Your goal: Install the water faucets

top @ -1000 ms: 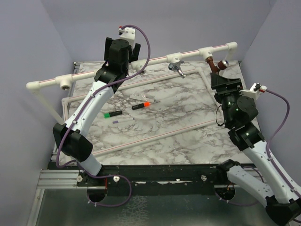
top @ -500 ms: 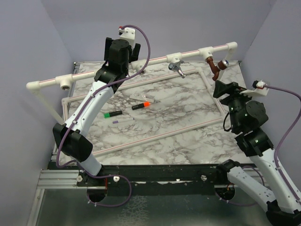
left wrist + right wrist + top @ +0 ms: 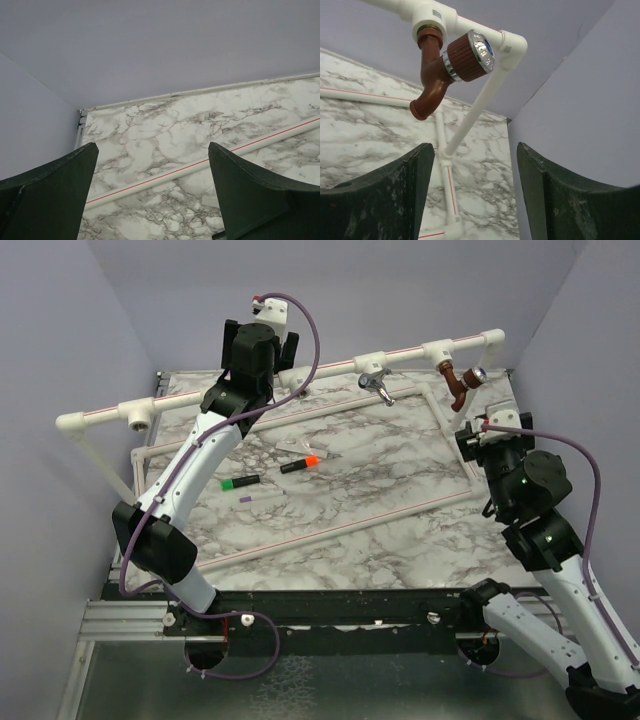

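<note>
Glossy copper-brown faucet — curved, ribbed-handled (chrome-capped) — seated in white tee.

Left arm and right arm share white shells, black joint housings, looping purple cables and dark, scuffed fingers.

No text can be read. Small grey stamps on the white tee fitting and the corner elbow are too small to make out. The knob cap of the copper-coloured faucet bears an illegible blue mark.
</note>
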You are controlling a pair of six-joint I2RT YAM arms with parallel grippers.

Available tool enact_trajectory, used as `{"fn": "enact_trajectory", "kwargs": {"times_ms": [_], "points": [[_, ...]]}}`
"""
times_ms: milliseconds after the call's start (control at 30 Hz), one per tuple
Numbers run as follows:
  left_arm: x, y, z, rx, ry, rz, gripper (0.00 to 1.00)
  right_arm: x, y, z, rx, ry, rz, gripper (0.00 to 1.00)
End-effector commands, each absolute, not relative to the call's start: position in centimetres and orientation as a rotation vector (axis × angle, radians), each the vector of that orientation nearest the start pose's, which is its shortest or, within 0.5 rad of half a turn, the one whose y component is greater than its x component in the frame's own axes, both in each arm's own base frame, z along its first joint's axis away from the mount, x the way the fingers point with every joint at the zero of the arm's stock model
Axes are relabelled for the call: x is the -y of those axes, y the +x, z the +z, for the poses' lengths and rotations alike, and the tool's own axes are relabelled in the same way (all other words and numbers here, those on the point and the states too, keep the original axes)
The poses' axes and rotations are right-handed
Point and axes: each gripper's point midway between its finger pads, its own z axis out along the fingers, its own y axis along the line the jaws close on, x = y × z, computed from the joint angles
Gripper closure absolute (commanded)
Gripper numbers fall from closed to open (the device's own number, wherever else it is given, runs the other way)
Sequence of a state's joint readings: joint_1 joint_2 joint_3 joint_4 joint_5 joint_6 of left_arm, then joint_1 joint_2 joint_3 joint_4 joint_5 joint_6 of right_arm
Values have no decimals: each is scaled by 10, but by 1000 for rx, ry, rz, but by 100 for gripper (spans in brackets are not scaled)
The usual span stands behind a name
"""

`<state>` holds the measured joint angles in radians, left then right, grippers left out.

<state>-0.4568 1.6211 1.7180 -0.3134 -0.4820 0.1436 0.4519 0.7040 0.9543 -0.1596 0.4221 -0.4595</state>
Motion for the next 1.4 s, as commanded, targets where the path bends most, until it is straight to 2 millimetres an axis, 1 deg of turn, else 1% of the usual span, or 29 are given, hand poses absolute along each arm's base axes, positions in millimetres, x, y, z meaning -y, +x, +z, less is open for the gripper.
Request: {"fn": "enact_trajectory", "kwargs": {"times_ms": [0,67,133,200,333,433,567,667,833,1100,1133,1233,1367], "points": [[185,464,302,-1920,337,67,7,-48,282,381,-1400,-668,-481,28],[185,464,302,-1921,337,68,7,-51,286,371,-1402,-814,-555,29],[185,464,302,-1921,338,69,7,-45,290,367,-1394,-901,-663,29],[185,464,301,-1922,338,72,7,-37,293,369,-1359,-961,-792,29],[185,464,302,-1921,338,72,7,-26,292,391,-1184,-1032,-1048,28],[185,464,301,-1923,340,70,7,-24,291,405,-1038,-1112,-1270,27],[185,465,299,-1925,341,75,7,-25,291,432,-974,-1089,-1329,27],[185,465,299,-1925,340,75,7,-29,296,433,-957,-1178,-1374,25],[185,465,299,-1927,340,76,7,-39,300,439,-895,-1254,-1392,24],[186,465,298,-1931,340,69,7,-63,313,429,-837,-1421,-1398,24],[186,465,298,-1930,340,71,7,-65,314,431,-831,-1431,-1403,24],[185,465,297,-1932,342,75,7,-73,319,420,-831,-1515,-1385,24],[185,465,297,-1932,343,75,7,-80,326,405,-851,-1573,-1356,24]]}}
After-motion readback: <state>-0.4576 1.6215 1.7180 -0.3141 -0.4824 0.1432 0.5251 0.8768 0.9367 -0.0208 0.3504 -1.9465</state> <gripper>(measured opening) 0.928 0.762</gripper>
